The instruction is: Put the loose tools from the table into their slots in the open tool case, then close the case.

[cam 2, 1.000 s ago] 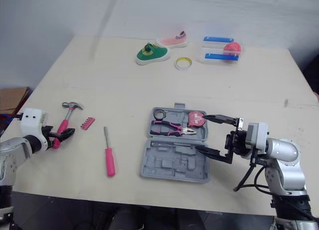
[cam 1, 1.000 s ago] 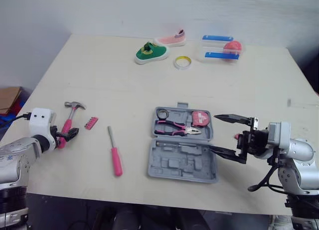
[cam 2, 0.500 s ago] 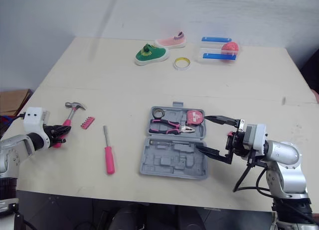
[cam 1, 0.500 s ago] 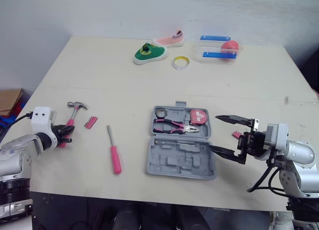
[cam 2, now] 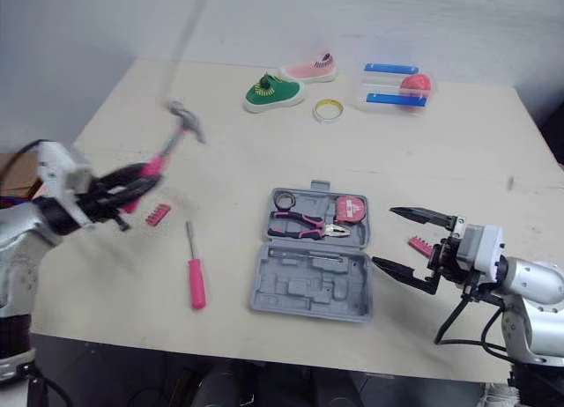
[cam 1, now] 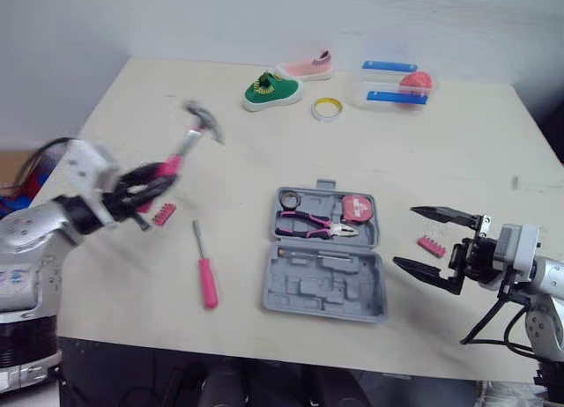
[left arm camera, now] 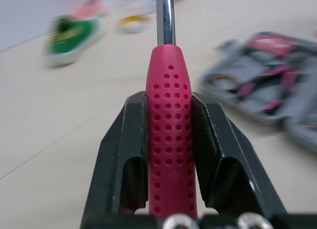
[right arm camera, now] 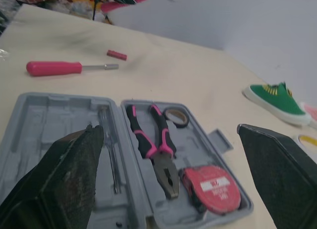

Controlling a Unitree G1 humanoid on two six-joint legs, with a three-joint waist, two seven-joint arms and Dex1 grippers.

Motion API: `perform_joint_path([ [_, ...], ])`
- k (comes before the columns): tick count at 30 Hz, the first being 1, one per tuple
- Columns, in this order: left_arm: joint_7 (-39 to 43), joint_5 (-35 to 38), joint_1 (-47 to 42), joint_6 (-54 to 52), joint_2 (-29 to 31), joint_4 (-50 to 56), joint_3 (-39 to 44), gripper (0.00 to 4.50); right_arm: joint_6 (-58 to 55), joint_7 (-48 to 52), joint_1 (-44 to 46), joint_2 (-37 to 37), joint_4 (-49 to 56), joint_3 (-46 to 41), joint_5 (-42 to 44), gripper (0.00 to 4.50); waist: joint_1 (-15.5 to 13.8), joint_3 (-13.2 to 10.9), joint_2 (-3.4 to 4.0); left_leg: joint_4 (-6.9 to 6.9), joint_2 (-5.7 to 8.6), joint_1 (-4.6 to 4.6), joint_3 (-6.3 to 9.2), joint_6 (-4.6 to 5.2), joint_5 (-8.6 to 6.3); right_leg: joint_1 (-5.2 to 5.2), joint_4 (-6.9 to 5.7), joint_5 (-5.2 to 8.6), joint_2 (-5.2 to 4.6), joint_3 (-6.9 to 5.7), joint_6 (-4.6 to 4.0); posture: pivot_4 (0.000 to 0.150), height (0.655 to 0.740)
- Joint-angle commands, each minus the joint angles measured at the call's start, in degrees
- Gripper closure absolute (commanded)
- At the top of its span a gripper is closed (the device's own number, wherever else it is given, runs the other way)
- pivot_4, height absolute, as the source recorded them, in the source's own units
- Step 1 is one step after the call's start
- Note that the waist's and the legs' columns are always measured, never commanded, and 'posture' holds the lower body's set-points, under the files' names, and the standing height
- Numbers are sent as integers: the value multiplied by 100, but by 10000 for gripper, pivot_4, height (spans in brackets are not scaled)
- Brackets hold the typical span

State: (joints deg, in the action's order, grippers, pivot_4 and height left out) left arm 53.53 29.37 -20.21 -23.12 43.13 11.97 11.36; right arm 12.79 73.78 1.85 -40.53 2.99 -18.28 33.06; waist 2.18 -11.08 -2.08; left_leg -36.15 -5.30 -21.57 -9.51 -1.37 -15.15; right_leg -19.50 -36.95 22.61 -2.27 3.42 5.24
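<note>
**Q:** Two arms on show. How does each one stand, starting from the left?

**A:** My left arm reaches forward with its forearm up off the counter (cam 1: 264, 151). My left end effector (left arm camera: 170, 102) is clamped on the pink grip of the hammer (cam 2: 172, 143). The hammer slants up and away from me, with its steel head in the air over the left side of the counter.

**Q:** What lies below it?

**A:** A pink bit strip (cam 1: 162, 214) lies flat, just beside my fingers in the head views. To its right is the screwdriver (cam 1: 205, 279), pink handle towards me. Both are loose on the counter.

**Q:** And the middle?

**A:** The tool case (cam 1: 322, 291) lies open there. The pliers (cam 1: 315, 225) and tape measure (cam 1: 356, 209) sit in its far half.

**Q:** The right side?

**A:** My right arm is low and points in towards the case. My right end effector (cam 1: 405, 237) has its fingers spread wide and holds nothing. A second bit strip (cam 1: 431, 246) lies on the counter just behind the fingers.

**Q:** Do the wrist views add anything?

**A:** The left wrist view shows both pads pressed against the dotted pink grip, which is sharp against a blurred background. The right wrist view looks straight into the case and also shows a black tape roll (right arm camera: 176, 117) by the pliers' handles.
</note>
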Motion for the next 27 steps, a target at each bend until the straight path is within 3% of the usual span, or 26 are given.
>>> perform_joint_path([
  [1, 552, 130, -721, -236, -146, 527, -987, 39460, 151, 53, -232, -54, -57, -333, 108, 0, -26, -1, 0, -2, 1, 0, 0, 0, 0, 0, 0, 0, 5, 2, 1, 1500, 7400],
  [5, 1147, -459, -1295, -97, -235, 381, -2126, 39460, 221, 304, -623, -142, -103, -499, 165, 0, -19, 1, 11, -7, 16, 1, 0, -3, 2, 0, 0, -3, 50, 19, 5, 1500, 7400],
  [15, 1131, -1816, -2336, -1028, -996, -134, -4110, 39460, 544, 413, -1594, -124, -2, -919, 85, 0, 39, -1, 17, -22, 5, 8, -3, -4, 5, 4, -8, -7, 70, 88, 13, 1500, 7400],
  [23, 907, -2512, -2498, -1319, -1265, -376, -4625, 39460, 547, 77, -2069, -13, 594, -941, 72, 0, 69, -1, 19, -35, -27, 8, -1, -2, 6, 6, -18, -8, 62, 94, 14, 1500, 7400],
  [27, 683, -2526, -2560, -1781, -1543, -448, -4485, 39460, 445, -138, -2144, -17, 885, -879, 49, 0, 76, 0, 20, -50, -26, 12, 3, -1, 7, 11, -33, -8, 58, 94, 14, 1500, 7400],
])
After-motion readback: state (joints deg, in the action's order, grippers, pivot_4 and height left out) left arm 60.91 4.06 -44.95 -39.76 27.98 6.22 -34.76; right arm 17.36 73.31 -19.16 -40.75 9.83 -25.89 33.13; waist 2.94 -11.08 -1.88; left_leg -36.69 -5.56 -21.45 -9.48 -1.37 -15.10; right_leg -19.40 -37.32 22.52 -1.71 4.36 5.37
